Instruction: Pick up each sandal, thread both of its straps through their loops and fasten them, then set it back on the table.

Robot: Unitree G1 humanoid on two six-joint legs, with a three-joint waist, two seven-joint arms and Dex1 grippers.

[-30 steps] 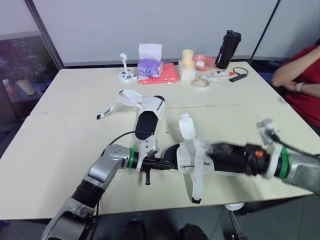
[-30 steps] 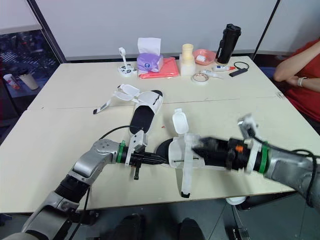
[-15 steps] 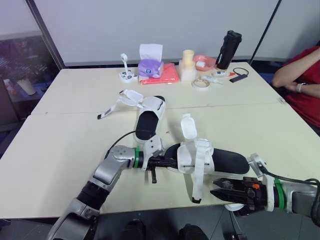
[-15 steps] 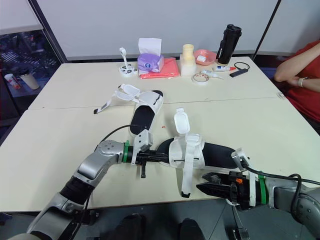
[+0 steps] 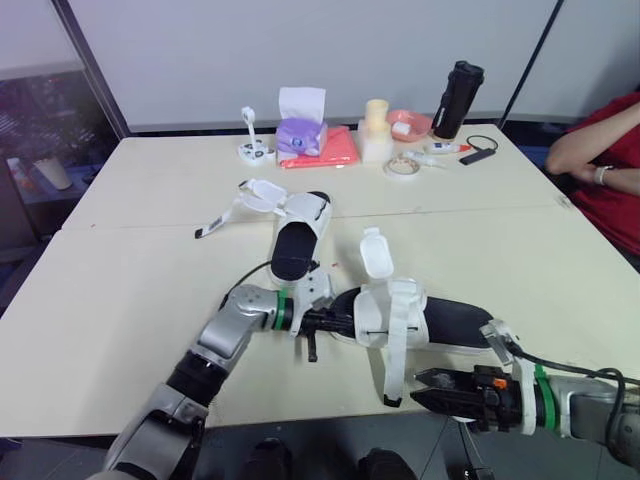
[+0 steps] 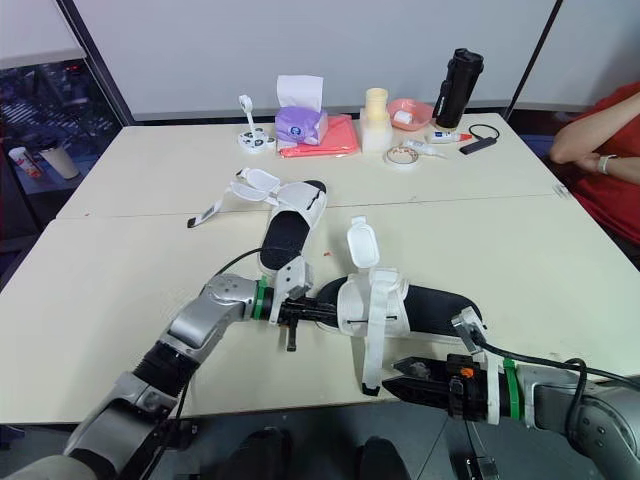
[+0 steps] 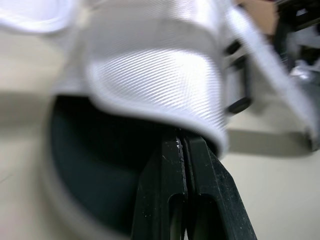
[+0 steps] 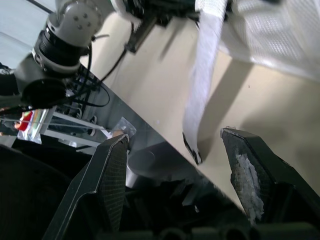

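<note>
The left gripper (image 7: pixel 182 145) has its fingers pressed together, tips under the white band of the near sandal (image 5: pixel 450 322), which lies on the table (image 5: pixel 120 300). The sandal looks light and firm-soled. Its loose strap (image 5: pixel 392 360) looks limp and is probably best pinched near its dark tip, where the right gripper (image 8: pixel 172 140) hovers spread wide.

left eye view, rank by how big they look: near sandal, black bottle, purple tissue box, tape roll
1. near sandal (closest to camera, which inflates it)
2. black bottle and purple tissue box, too alike to split
3. tape roll
</note>
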